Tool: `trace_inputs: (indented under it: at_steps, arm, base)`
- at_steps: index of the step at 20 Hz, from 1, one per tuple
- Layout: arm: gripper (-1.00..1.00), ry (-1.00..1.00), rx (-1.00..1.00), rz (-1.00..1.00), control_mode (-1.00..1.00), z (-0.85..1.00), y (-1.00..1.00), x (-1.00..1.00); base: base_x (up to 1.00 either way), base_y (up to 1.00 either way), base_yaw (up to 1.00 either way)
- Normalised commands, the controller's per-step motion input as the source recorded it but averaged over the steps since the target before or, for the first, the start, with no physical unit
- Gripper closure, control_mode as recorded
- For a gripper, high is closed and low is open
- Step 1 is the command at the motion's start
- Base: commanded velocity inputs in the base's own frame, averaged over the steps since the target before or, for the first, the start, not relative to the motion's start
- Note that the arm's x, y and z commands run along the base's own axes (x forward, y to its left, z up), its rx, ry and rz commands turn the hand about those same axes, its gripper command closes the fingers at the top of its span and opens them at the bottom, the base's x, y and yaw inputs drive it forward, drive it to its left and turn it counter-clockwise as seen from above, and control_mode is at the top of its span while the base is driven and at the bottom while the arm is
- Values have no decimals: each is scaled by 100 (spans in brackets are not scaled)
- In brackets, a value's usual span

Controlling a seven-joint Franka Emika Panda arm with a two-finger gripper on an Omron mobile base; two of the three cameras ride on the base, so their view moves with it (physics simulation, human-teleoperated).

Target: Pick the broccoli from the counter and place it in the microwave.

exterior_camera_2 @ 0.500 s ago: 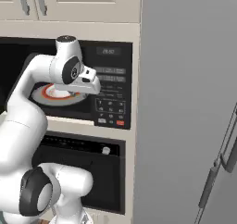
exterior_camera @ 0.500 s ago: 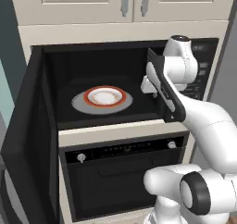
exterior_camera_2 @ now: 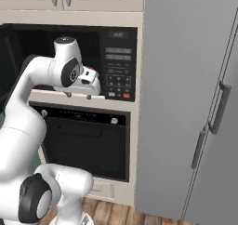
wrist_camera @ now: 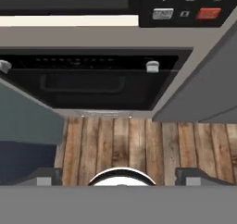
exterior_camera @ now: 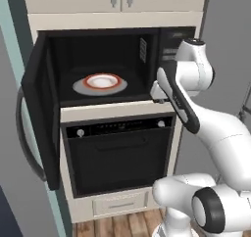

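1. Off on the right, one tall grey fridge (exterior_camera_2: 186, 103) with two handles is easily the biggest thing around.
2. Next down is one black oven (exterior_camera: 117, 157) with two knobs, built in under the microwave (exterior_camera: 98, 55).
3. There's one microwave. Its black door (exterior_camera: 41, 108) is swung wide to the left, and its button panel (exterior_camera_2: 118, 66) is on the right.
4. One grey turntable (exterior_camera: 78, 88) sits in the cavity, with one red-rimmed white plate (exterior_camera: 87, 80) on it. The plate looks bare from here.
5. One gripper (wrist_camera: 121, 177) hangs just in front of the microwave's lower right corner, aimed down at the oven front and the wooden floor (wrist_camera: 125, 140). Its jaws are spread wide, with a fingertip (wrist_camera: 46, 177) out at each side and nothing pinched between them.
6. Smallest is the broccoli, and honestly I can't tell where it is. It's not in the jaws, and I can't make out anything green on the plate.
7. My guess on handling is that a floret is light, a bit springy and lumpy up top. The crown would squash or crumble under a hard squeeze. I'd take it by the stem, or low across the head, with a gentle close. Dropping it wouldn't hurt much, since it isn't fragile like the plate.
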Motion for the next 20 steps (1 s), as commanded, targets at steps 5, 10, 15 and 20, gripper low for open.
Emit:
trace_inputs:
  at_steps: [5,10,15,20]
  arm:
    - [-100,0,0,0,100,0,0,0]
    - [-100,0,0,0,100,0,0,0]
    - [-100,0,0,0,100,0,0,0]
    - [-100,0,0,0,100,0,0,0]
  base:
    - [-65,-8,20]
    - [-30,-19,34]
    - [-6,-70,-33]
    - [0,-1,-94]
